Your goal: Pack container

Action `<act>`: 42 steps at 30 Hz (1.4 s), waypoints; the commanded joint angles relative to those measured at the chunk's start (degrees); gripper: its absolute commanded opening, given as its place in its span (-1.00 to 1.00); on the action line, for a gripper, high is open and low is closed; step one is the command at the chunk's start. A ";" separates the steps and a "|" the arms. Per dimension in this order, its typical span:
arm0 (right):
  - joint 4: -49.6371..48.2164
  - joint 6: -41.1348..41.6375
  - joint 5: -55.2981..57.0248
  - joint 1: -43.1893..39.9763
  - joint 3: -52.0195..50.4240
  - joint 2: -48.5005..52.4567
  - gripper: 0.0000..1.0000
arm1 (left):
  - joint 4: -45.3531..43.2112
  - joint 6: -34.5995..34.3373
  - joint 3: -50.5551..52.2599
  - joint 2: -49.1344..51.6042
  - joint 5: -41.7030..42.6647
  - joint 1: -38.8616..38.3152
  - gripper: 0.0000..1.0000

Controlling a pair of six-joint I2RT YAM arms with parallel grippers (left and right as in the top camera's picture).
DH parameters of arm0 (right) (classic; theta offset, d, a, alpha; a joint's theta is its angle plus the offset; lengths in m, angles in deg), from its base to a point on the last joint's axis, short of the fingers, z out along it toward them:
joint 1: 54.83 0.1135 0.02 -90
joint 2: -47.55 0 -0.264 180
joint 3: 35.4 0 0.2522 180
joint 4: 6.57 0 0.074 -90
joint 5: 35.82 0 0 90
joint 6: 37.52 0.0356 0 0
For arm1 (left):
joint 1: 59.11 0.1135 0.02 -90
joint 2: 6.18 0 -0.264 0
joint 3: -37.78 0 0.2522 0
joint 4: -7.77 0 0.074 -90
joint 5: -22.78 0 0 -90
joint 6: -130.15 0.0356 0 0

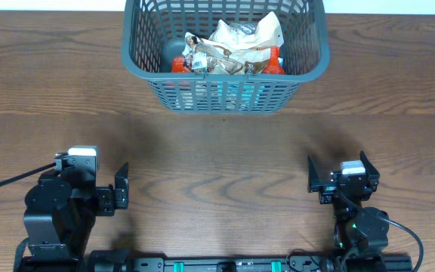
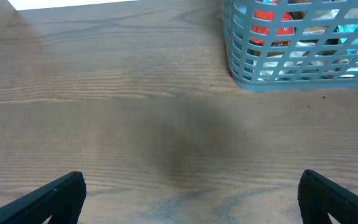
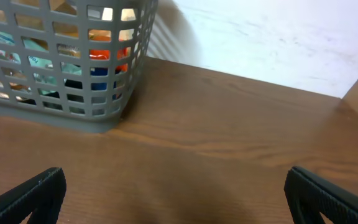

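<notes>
The container [image 1: 225, 89] is a dark grey lattice basket at the far middle of the wooden table. It holds several snack packets [image 1: 236, 47], silver, white, red and orange. It also shows in the left wrist view [image 2: 291, 68] at upper right and in the right wrist view [image 3: 67, 93] at upper left. My left gripper [image 1: 121, 186] rests near the front left, open and empty; its fingers [image 2: 188, 199] are wide apart over bare wood. My right gripper [image 1: 313, 176] rests near the front right, open and empty, fingers [image 3: 176, 196] wide apart.
A white wall [image 3: 260, 37] lies behind the table's far edge. Wooden tabletop [image 1: 217, 159] stretches between the basket and both grippers. A black cable [image 1: 6, 185] runs from the left arm toward the left edge.
</notes>
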 commanded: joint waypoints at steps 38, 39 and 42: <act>-0.59 11.13 8.44 -0.50 -0.26 -0.44 0.99 | -0.07 -0.68 0.09 -0.15 -0.66 -0.09 0.97; -0.61 11.13 8.44 -0.50 -0.26 -0.44 0.99 | -0.07 -0.68 0.09 -0.17 -0.68 -0.09 0.97; -0.59 11.13 8.44 -0.50 -0.26 -0.44 0.99 | 1.03 1.64 0.09 -1.70 -0.68 0.02 0.97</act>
